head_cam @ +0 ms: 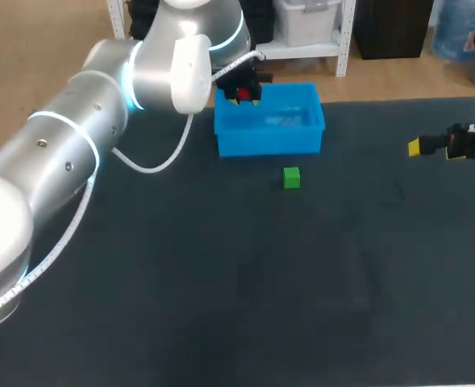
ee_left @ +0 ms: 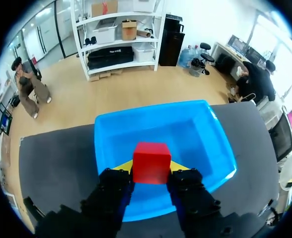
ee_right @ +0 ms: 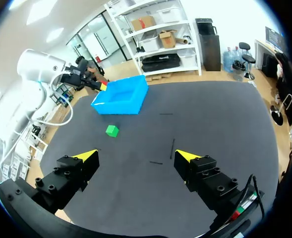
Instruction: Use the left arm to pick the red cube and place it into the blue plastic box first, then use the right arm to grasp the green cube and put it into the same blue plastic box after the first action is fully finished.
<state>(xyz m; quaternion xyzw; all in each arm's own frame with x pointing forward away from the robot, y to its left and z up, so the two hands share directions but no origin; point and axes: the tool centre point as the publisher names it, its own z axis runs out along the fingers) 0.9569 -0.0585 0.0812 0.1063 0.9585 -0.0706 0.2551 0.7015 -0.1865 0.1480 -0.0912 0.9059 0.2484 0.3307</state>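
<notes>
Right hand (ee_right: 137, 155) spread wide over dark table (ee_right: 210, 119), green cube (ee_right: 112, 130) ahead, blue box (ee_right: 122, 97) beyond it

No readable text or labels

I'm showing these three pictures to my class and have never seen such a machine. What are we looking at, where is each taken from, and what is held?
It is a two-armed robot at a dark table. One picture looks down from above; the other two come from cameras on the wrists. The left claw holds a red cube over a blue box. A green cube lies on the table near the box. The right claw is open and empty.
</notes>
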